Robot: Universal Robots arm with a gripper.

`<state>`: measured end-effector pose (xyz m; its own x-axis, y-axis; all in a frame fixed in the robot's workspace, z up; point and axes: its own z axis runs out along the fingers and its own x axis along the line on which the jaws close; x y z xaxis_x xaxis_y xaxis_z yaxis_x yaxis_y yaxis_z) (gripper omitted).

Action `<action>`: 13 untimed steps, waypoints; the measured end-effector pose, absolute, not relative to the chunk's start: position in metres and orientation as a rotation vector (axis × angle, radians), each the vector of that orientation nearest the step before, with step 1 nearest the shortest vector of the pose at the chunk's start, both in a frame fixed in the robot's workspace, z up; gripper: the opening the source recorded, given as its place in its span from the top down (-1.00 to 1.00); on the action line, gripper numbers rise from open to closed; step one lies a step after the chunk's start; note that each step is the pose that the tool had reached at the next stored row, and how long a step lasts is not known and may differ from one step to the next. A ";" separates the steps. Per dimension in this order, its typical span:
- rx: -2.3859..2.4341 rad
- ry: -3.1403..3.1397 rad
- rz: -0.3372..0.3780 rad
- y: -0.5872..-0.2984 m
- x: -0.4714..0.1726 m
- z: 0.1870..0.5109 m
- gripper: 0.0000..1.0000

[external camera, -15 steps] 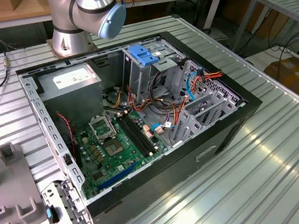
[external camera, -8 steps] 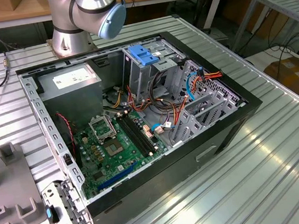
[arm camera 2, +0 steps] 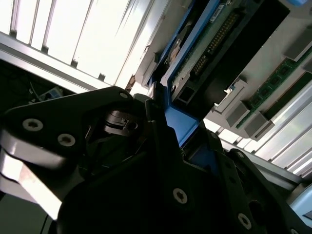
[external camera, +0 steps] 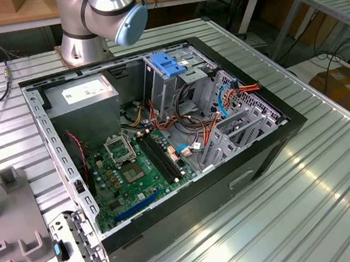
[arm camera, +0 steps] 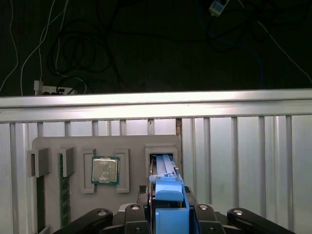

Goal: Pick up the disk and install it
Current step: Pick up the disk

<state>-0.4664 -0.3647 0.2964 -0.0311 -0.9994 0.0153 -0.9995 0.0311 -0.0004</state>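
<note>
In the first wrist view the disk (arm camera: 168, 192) stands on edge, with its blue rail frame uppermost, over a slot of the grey parts tray (arm camera: 131, 146). My gripper (arm camera: 168, 207) is shut on it, one black finger on each side of the blue frame. In the second wrist view, the disk (arm camera 2: 214, 44) shows its green circuit board and connector, and the gripper (arm camera 2: 170, 126) clamps the blue frame. Whether the disk still touches the slot I cannot tell. The open computer case (external camera: 187, 186) lies on the table in the exterior view.
The case holds a blue-topped drive cage (external camera: 168, 63), a grey power supply (external camera: 86, 93) and loose cables. The tray (external camera: 8, 211) is at the exterior view's left. A processor (arm camera: 105, 170) and memory sticks (arm camera: 63, 195) sit in it. The arm's base (external camera: 84, 43) stands behind the case.
</note>
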 end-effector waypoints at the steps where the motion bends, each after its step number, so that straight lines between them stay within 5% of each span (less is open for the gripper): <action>1: 2.179 -2.248 0.017 -0.365 -0.466 0.298 0.26; 13: 2.179 -2.248 0.017 -0.365 -0.466 0.324 0.26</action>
